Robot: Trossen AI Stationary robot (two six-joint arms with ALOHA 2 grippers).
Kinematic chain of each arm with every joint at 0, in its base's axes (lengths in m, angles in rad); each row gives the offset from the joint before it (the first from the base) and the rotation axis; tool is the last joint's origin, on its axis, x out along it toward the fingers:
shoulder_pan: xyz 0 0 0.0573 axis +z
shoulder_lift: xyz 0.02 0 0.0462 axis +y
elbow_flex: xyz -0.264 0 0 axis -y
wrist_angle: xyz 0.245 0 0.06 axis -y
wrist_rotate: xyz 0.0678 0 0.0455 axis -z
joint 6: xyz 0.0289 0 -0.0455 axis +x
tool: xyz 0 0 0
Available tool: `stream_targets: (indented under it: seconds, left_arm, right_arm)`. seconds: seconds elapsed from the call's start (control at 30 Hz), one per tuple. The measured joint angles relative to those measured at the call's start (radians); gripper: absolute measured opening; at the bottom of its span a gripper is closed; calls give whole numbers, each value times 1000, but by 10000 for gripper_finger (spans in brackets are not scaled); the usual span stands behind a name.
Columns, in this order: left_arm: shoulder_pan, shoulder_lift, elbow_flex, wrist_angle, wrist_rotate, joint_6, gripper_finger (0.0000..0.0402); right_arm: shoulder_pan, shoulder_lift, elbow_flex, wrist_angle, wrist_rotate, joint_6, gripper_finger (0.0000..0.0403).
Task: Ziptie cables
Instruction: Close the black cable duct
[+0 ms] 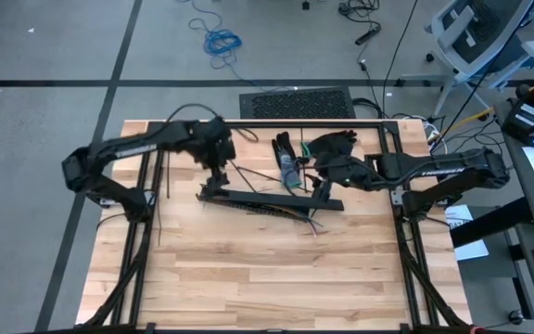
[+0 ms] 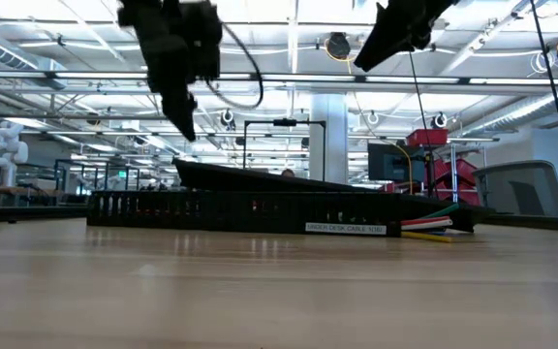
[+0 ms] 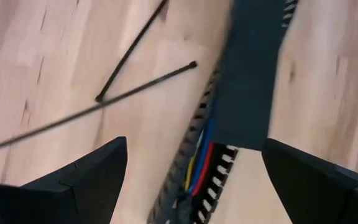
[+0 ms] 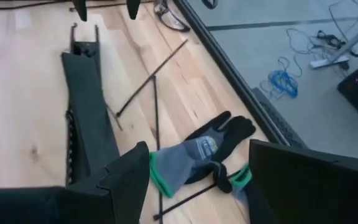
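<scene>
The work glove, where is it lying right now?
In the high view the glove lies on the table's far side, right of centre, just behind the black rail, near the right gripper.

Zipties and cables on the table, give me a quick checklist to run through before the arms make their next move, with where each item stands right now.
1. Left gripper open and empty: ok, it hovers over the black slotted rail near its left end.
2. Right gripper empty: ok, jaws apart, nothing between them.
3. Zipties reachable: ok, several lie loose on the wood beside the rail.
4. Cables gathered: ok, they lie inside the rail, ends sticking out at one end.
5. Ziptie already around the cables: cannot tell.
6. Clutter: not ok, a glove lies by the zipties under the right gripper.
</scene>
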Motion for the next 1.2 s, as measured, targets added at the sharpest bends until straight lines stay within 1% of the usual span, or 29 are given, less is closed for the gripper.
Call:
stream_targets:
  seconds: [0.07,0.2,0.3,0.4,0.5,0.6,0.8,0.87,0.97,1.03,1.2]
  left_arm:
    - [57,32,0,-11,35,15,364]
    - [113,86,0,-110,37,64,364]
    - [106,100,0,-189,40,103,364]
    - [80,111,0,-224,33,128,364]
    - [57,116,-14,-212,-24,130,364]
    - [48,116,-58,-142,-67,127,364]
    - [55,116,-160,-18,-84,122,364]
    - [55,116,-190,2,-118,127,364]
    - [55,116,-230,86,-193,121,364]
    - [55,116,-247,110,-212,124,364]
    - [48,116,-253,164,-214,119,364]
  right_arm:
    - [-7,2,0,-4,1,14,258]
    - [-19,2,0,-7,2,47,258]
    - [-26,2,0,-7,6,78,258]
    - [-38,5,0,-15,6,81,258]
    - [-52,6,0,-46,6,80,258]
    - [-58,6,0,-74,6,79,258]
    - [-58,6,0,-82,4,30,258]
    - [-58,6,0,-81,3,27,258]
    - [-58,6,0,-82,3,12,258]
    - [-58,6,0,-81,2,5,258]
    - [-58,6,0,-81,2,-5,258]
